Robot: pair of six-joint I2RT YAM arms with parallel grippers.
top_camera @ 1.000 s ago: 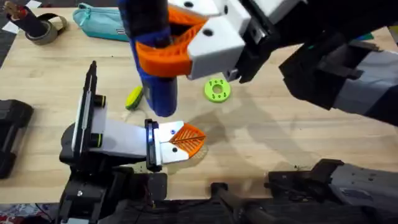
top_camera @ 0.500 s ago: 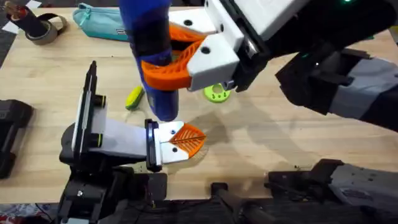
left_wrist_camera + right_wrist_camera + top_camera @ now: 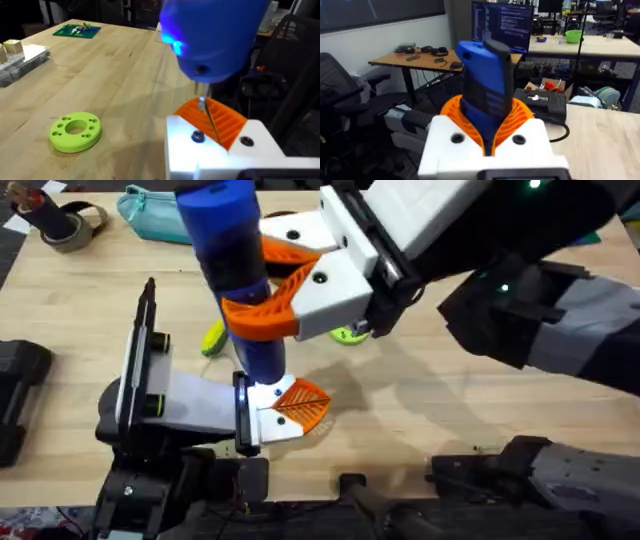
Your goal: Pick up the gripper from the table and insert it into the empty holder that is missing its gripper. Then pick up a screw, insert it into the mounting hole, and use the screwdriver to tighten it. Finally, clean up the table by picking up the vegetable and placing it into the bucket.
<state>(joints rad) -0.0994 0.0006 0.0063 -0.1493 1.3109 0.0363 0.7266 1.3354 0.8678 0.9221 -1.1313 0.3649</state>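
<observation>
Overhead: the right gripper (image 3: 262, 285), orange pads closed around the barrel, holds the screwdriver (image 3: 235, 275) roughly upright, leaning a little, over the bench (image 3: 420, 390). Its tip comes down at the white-and-orange mounted gripper (image 3: 285, 408) carried on the left arm's end near the front edge. The vegetable (image 3: 214, 338) lies just behind that, partly hidden by the screwdriver. A lime-green disc (image 3: 350, 333) peeks out under the right arm, and a teal pouch (image 3: 160, 215) and tape roll (image 3: 65, 225) sit at the far left.

Left wrist: the screwdriver (image 3: 212, 37), a blue light glowing on it, hangs close above; its thin bit (image 3: 207, 117) ends above the orange pads, short of the white block. Whether this arm's own fingers are parted cannot be told.

Right wrist: the pads clamp the blue body (image 3: 485, 95) at mid-height.

To tighten well, the bit should probably be brought squarely over one screw head and straightened before pressing down, since a slanted bit may slip out.

No brand or legible writing shows anywhere.
</observation>
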